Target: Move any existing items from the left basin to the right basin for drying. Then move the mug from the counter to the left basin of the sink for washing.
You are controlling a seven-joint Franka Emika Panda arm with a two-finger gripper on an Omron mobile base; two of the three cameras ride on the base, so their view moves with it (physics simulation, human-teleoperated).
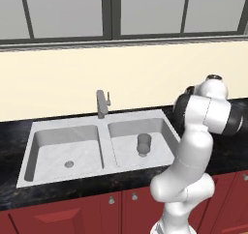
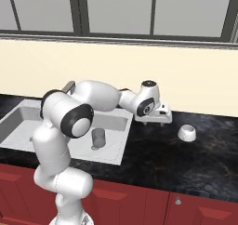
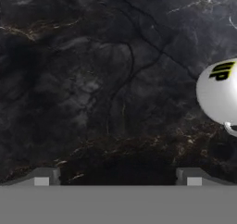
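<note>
The squat, glossy white-grey mug (image 2: 187, 133) sits on the black speckled stone table (image 2: 195, 163), just off to one side of the robot's fingers (image 2: 153, 120), at the right edge of the hand view. The fingers (image 3: 40, 177) are spread wide and hold nothing. The dark grey cylindrical cup (image 1: 143, 144) stands in the right basin (image 1: 162, 153).

The counter (image 2: 153, 159) is glossy black stone with faint brown and white veins. The sink (image 1: 170, 127) is pale grey, the cup (image 1: 143, 144) dark grey — plain, no pattern. The mug (image 2: 187, 133) is white-grey with a small black-and-yellow mark. The cabinet fronts (image 1: 72, 215) are red.
</note>
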